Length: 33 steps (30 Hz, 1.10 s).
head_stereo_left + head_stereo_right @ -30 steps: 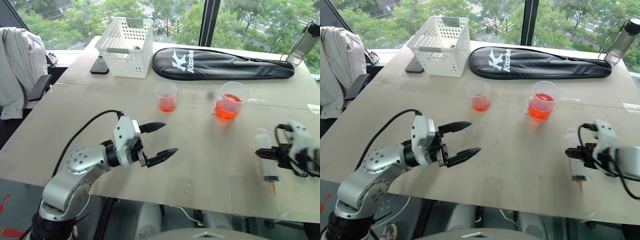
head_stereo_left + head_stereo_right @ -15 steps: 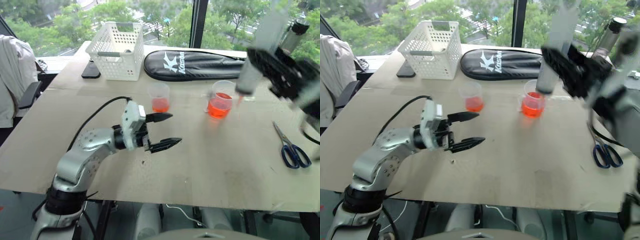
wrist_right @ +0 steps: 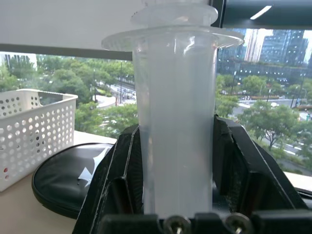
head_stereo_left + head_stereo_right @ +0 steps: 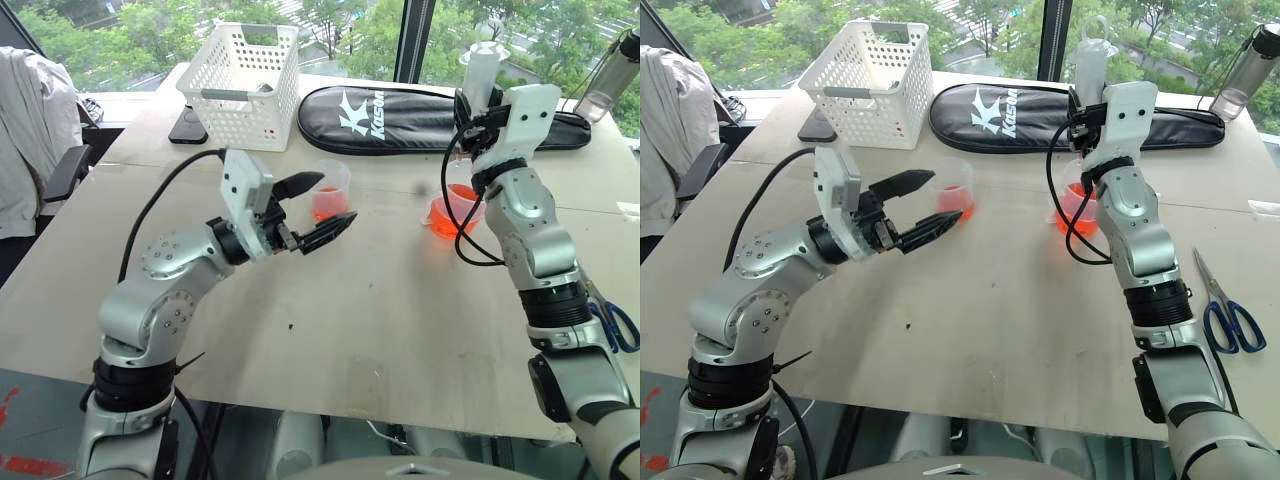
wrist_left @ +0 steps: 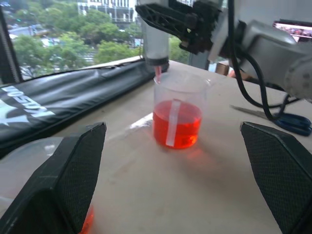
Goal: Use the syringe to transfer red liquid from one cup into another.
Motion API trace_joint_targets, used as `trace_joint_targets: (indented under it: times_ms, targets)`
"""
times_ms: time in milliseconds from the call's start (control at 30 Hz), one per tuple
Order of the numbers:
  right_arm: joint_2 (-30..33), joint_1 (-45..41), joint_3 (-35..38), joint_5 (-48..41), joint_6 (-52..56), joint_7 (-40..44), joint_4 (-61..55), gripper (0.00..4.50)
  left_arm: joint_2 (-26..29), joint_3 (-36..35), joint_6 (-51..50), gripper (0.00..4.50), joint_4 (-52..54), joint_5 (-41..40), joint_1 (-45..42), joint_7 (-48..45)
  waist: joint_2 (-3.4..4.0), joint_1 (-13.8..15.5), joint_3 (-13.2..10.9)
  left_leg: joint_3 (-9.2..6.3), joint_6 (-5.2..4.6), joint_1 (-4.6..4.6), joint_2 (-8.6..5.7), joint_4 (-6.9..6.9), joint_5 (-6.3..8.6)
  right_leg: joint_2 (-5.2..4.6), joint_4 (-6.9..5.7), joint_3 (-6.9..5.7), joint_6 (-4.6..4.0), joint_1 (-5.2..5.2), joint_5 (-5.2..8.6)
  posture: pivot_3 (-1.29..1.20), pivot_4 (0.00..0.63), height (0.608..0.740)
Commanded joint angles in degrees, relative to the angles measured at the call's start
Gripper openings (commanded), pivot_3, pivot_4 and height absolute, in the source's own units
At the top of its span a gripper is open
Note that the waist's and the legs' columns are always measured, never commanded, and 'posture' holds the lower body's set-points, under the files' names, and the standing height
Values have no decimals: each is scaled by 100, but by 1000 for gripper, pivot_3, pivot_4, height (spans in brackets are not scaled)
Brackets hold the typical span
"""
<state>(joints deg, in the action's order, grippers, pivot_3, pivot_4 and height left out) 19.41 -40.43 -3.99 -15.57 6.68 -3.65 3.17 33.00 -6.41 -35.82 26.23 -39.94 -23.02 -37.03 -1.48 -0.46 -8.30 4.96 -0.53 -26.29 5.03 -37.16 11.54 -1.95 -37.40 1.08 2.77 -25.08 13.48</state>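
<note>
Syringe held upright over the wider cup

The right gripper (image 5: 187,22), forearm raised steeply, clamps the syringe (image 4: 478,75) upright, its reddish tip at the rim of the wider cup (image 5: 178,114) of red liquid (image 5: 176,124); the left gripper (image 4: 318,210) hovers level, jaws wide, beside the narrower cup (image 4: 332,188)

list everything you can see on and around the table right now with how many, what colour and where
syringe: one, clear, upright in the right gripper, tip above the wider cup
wider cup: one, clear, red liquid inside, table centre-right
narrower cup: one, clear, red liquid, beyond the left gripper
basket: one, white, far left
phone: one, black, beside the basket
racket case: one, black, far edge
bottle: one, clear, dark cap, far right corner
scissors: one, blue handles, right edge
jacket: one, grey, on a chair, left
left gripper: open, above the table
right gripper: shut on syringe
</note>
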Motion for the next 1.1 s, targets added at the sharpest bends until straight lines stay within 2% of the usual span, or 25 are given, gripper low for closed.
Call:
trace_joint_targets:
  times_ms: [33,133,233,533,833,1100]
  targets:
    - [-174,132,282,246,-166,-40,-296,1513,1,-193,-180,4500,122,-71,-387,383,0,-6,-1,0,-10,8,-1,-8,6,0,-18,1,0,3,0,0,150,724]
    - [-372,354,360,456,-336,-117,-329,1513,6,-128,-468,4500,-29,-34,-826,671,-2,-10,-2,-2,-12,59,-3,-11,5,1,-31,3,-2,45,1,0,150,724]
    - [-686,606,545,561,-563,-271,-329,1513,1,-22,-820,4500,-279,-79,-1419,797,-2,-24,-2,-7,-10,67,-3,-20,2,3,-42,4,-4,50,-2,0,150,724]
    - [-1156,640,710,853,-930,-207,53,1512,-344,641,-914,4500,-1773,338,-3045,347,-1,-35,-2,-12,-7,61,-7,-18,1,5,-41,6,-4,48,-1,0,150,724]
    - [-1196,883,651,1369,-787,-236,122,1512,-739,1284,-213,4500,-3639,1277,-4366,-464,1,-24,-4,-12,-7,59,-9,-16,1,6,-40,4,-4,47,0,0,150,724]
    - [-1356,928,703,1447,-698,-243,186,1512,-1611,1515,694,4500,-5573,2108,-5475,-789,0,-29,-4,-12,-8,59,-11,-17,1,6,-39,5,-3,47,0,0,150,724]
